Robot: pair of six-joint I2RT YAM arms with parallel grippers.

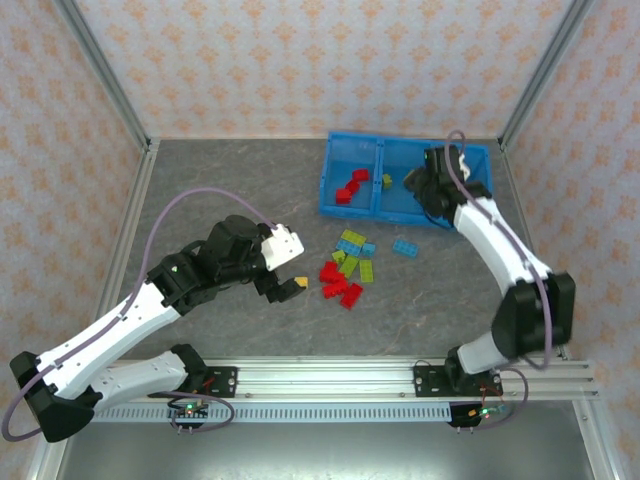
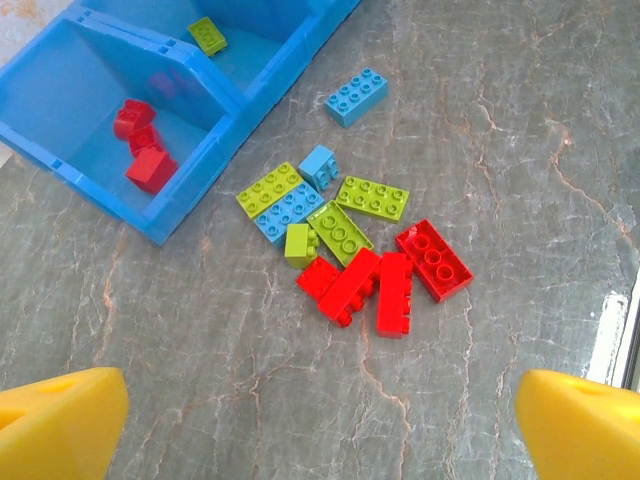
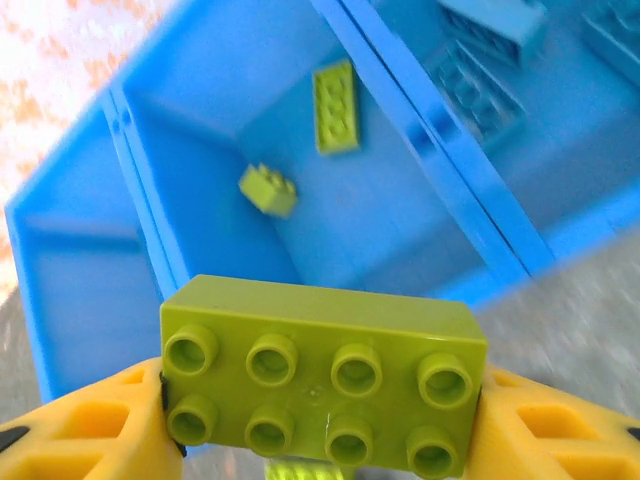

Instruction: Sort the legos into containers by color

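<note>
My right gripper [image 3: 320, 425] is shut on a yellow-green lego [image 3: 322, 385], gripped by its two short ends above the blue bin [image 1: 345, 212]. Below it, the middle container [image 3: 230, 110] holds two yellow-green legos [image 3: 335, 105]. The container to its right holds light blue legos [image 3: 480, 85], and the left one holds red legos [image 2: 145, 150]. A loose pile of red [image 2: 385, 285], yellow-green [image 2: 372, 197] and light blue legos [image 2: 357, 96] lies on the table. My left gripper [image 2: 320, 440] hangs open just short of that pile, nothing between its fingers [image 2: 55, 425].
The grey marbled table [image 1: 230, 190] is boxed in by metal posts and patterned walls. The bin stands at the back right. One light blue lego [image 1: 405, 246] lies apart from the pile, near the bin's front wall.
</note>
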